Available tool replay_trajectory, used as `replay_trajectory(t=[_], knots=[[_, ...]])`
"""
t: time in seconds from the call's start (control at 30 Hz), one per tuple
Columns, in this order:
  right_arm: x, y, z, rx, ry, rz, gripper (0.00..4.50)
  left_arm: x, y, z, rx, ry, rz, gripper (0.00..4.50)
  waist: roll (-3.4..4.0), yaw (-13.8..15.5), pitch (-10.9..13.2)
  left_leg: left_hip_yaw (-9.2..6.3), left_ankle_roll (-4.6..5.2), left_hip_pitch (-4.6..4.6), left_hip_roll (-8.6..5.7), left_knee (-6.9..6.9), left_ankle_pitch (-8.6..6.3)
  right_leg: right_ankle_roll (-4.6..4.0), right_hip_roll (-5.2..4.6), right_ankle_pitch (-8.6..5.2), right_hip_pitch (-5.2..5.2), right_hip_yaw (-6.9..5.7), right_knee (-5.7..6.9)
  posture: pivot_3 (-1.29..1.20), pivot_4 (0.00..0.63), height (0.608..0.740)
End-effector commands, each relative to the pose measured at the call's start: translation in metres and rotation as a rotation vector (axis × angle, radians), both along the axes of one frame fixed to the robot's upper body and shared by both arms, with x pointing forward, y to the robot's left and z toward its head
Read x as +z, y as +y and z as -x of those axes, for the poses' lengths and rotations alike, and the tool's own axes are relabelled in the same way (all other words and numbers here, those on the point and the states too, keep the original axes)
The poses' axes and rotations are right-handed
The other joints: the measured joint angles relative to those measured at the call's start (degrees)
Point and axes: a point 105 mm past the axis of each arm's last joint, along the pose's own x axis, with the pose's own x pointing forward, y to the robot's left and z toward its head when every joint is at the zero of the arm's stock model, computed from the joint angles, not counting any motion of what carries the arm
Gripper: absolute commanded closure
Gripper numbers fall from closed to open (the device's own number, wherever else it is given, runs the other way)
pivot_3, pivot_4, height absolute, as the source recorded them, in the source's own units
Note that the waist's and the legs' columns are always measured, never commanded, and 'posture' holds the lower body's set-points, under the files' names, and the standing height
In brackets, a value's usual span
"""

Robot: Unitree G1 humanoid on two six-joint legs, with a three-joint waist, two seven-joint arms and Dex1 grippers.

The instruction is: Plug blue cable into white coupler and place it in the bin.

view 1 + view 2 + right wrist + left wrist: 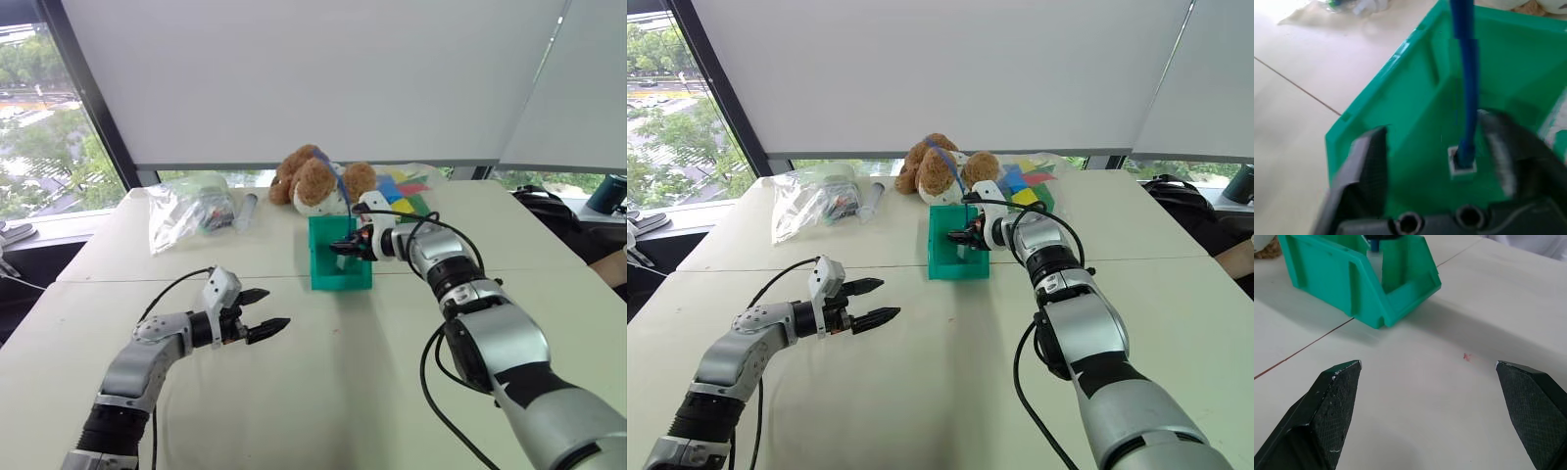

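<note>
Blue cable and white coupler sit joined between the fingers of our right pincer, and those fingers are spread apart on either side of the pair, touching neither as far as we can see. The cable's end goes straight into the coupler's socket, so we judge the plugging step done. Both lie inside the bin, the coupler low against its green floor and the cable rising out over the back wall toward the stuffed bear behind it. From the head views, our right pincer reaches into the open top of the bin, so the placing looks finished too, or all but finished: we cannot tell whether the coupler has fully settled on the floor of the bin or rests against a wall.

Our left pincer hangs above the surface well short of the bin, its two black fingers spread wide and holding nothing; it has no part left to play that we can see.

What remains, in our judgement, is only to draw the right arm back out of the bin without snagging the cable. Farther off, a clear plastic bag and some coloured blocks lie near the window edge, apart from the work.
</note>
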Motion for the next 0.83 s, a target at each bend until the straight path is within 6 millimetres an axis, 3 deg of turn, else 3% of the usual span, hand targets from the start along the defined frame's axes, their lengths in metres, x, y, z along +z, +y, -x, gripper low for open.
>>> replay_trajectory(t=[0.03,0.23,0.4,0.5,0.67,0.83], knots=[[0.044,0.006,-0.004,0.006,-0.128,-0.037,0.12,0.016,0.004,0.003,0.010,-0.044,0.021,0.00,-0.02,-0.03,0.09,0.00,-0.05,0.00,0.01,0.02,0.03,0.00,0.02,0.00,0.00,0.00,0.03,0.00,0.150,0.740],[0.093,-0.017,-0.001,-0.019,-0.244,-0.068,0.12,0.017,0.005,0.004,0.014,-0.035,0.032,0.00,-0.01,0.21,0.15,-0.02,-0.11,0.02,0.07,0.10,0.06,0.01,0.11,0.00,0.01,0.00,0.17,0.00,0.150,0.740],[0.111,-0.050,0.022,0.048,-0.273,-0.069,0.12,0.020,0.008,0.004,0.014,-0.037,0.030,0.00,0.01,0.27,0.19,-0.06,0.00,0.01,0.08,0.40,0.00,0.03,0.15,0.01,0.16,0.01,0.19,0.00,0.150,0.740],[0.095,-0.062,0.064,0.154,-0.259,-0.040,0.12,0.023,0.013,0.005,0.015,-0.039,0.018,0.00,-0.02,0.58,0.19,-0.28,0.19,0.01,0.14,0.68,-0.12,0.04,0.27,0.02,0.43,-0.06,0.13,0.00,0.150,0.740],[0.048,-0.059,0.142,0.300,-0.170,-0.009,0.12,0.033,0.023,0.009,0.027,-0.049,0.001,0.00,0.02,0.28,0.26,-0.30,0.26,0.06,0.17,0.82,-0.16,0.11,0.27,0.06,0.50,-0.05,0.19,0.00,0.150,0.740],[0.021,-0.064,0.171,0.264,-0.109,0.012,0.12,0.041,0.030,0.013,0.031,-0.048,-0.003,0.00,-0.03,0.23,0.39,-0.17,0.25,0.53,0.24,0.89,-0.16,0.09,0.32,0.05,0.65,0.13,0.57,0.00,0.150,0.740]])
